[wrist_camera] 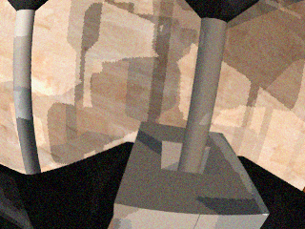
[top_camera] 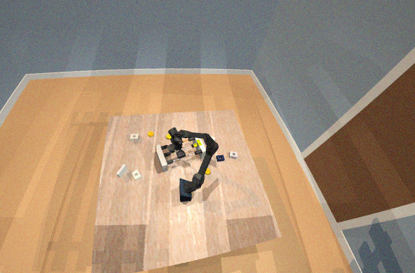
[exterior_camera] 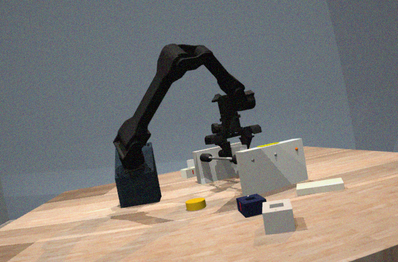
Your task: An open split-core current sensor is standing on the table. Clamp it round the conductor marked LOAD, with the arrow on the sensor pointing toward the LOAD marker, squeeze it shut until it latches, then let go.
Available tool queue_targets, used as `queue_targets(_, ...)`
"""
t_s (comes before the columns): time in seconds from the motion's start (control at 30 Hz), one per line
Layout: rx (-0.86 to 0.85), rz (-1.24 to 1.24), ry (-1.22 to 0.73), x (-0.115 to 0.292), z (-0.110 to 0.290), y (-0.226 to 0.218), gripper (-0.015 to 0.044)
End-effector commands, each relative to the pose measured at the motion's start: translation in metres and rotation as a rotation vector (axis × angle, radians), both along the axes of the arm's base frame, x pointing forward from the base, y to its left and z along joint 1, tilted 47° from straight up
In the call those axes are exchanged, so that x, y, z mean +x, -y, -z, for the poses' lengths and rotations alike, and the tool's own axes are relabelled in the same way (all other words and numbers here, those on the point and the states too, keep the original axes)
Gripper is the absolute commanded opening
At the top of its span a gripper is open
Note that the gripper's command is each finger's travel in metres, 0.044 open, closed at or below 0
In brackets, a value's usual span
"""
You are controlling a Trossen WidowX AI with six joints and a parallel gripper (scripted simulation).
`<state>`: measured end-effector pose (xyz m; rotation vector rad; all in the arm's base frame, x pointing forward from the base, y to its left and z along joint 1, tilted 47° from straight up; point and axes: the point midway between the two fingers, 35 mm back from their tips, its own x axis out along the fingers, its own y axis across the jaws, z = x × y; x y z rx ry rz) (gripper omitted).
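The grey split-core sensor (wrist_camera: pixel 191 217) sits closed round a grey conductor rod (wrist_camera: pixel 204 90) of the fixture. A second rod (wrist_camera: pixel 25 90) runs parallel on the left. My gripper (exterior_camera: pixel 235 146) (top_camera: pixel 175 146) points down over the fixture, between its two white end blocks (exterior_camera: pixel 270 166) (exterior_camera: pixel 211 168). In the wrist view its dark fingers flank the sensor on both sides, right up against it. A yellow marker (top_camera: pixel 198 141) (exterior_camera: pixel 267 144) lies at the fixture's far end. The sensor's arrow is hidden.
A yellow disc (exterior_camera: pixel 195 203), a navy block (exterior_camera: pixel 250 204) (top_camera: pixel 220 157), a grey cube (exterior_camera: pixel 278 216) (top_camera: pixel 233 154) and a white bar (exterior_camera: pixel 320 186) lie around the fixture. More grey cubes (top_camera: pixel 134 137) (top_camera: pixel 136 174) lie to the left. The arm's base (exterior_camera: pixel 137 179) stands nearby.
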<state>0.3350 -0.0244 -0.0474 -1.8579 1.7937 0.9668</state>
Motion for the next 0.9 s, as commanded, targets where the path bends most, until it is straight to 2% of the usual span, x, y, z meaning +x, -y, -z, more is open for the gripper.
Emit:
queue_targets(0.0,0.000,0.001,0.000,-0.0001,-0.0001,0.0001,0.0256)
queue_targets(0.43,0.000,0.001,0.000,-0.0001,-0.0001,0.0001,0.0256)
queue_targets(0.67,0.000,0.001,0.000,-0.0001,-0.0001,0.0001,0.0440)
queue_targets(0.87,0.000,0.001,0.000,-0.0001,-0.0001,0.0001,0.0440)
